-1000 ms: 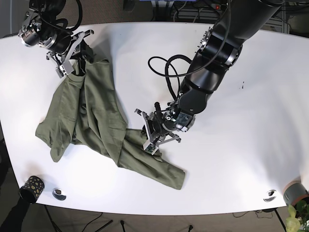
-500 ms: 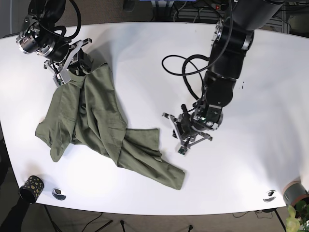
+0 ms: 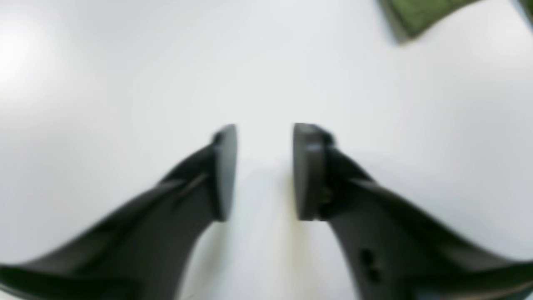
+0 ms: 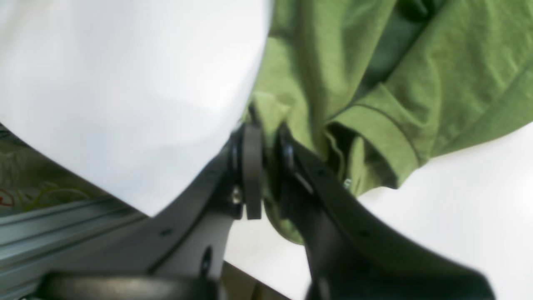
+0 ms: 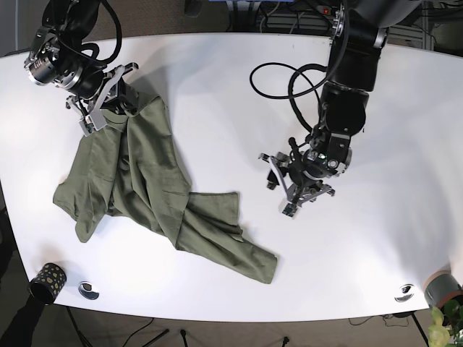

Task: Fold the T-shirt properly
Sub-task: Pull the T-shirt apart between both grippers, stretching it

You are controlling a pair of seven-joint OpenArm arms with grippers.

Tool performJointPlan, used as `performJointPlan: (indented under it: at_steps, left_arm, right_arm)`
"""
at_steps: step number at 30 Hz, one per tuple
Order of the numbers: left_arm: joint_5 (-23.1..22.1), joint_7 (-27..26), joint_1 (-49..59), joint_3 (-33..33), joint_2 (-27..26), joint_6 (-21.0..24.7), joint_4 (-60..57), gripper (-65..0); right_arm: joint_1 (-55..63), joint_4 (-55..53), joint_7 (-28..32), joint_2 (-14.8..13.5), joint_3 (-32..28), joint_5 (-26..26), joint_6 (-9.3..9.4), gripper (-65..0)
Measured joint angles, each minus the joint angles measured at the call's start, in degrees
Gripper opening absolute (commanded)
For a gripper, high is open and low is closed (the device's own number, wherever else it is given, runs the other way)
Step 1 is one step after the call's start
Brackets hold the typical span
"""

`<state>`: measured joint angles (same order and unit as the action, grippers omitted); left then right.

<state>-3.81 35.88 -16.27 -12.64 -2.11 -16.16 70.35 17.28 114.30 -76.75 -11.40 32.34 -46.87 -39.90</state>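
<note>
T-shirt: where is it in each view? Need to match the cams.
Base: T-shirt sprawls across the table's left half, top corner in the right tool.
Right wrist: fills the upper right, a fold pinched in the tool.
Left wrist: only a green corner at the top right edge; left tool open, holding nothing.
Shared landmark: the white table.

L wrist view is all blurred: left gripper (image 3: 264,171) soft-edged, and only a corner of the shirt (image 3: 420,14) shows, cut by top edge. R wrist view: shirt runs off top & right edges; the fold pinched in the right gripper (image 4: 266,166) is mostly hidden betw. its fingers. Base view: small dark cup (image 5: 48,279) and two round bits near the surface (image 5: 217,79) edge too small to ID.
</note>
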Motion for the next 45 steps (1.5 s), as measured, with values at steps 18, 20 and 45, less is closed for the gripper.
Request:
performJointPlan:
  at_steps: [18, 20, 45]
  left_arm:
    - [0.0, -10.38, -15.21, -7.91, 9.22, 0.11, -27.23, -19.7]
    - [-0.17, -11.65, -17.27, -7.96, 10.25, 0.09, -31.3, -19.7]
    - [-0.31, -18.03, -17.97, -2.21, 10.23, -0.09, -37.51, -65.0]
  right_arm:
    - [-0.15, -1.03, 0.17, 0.11, 0.09, -0.28, 0.0, -65.0]
    - [-0.31, -2.14, -0.02, 0.26, 0.09, 0.33, 0.02, -65.0]
    - [-1.27, -2.38, 0.0, 1.84, 0.17, 0.09, 0.0, -65.0]
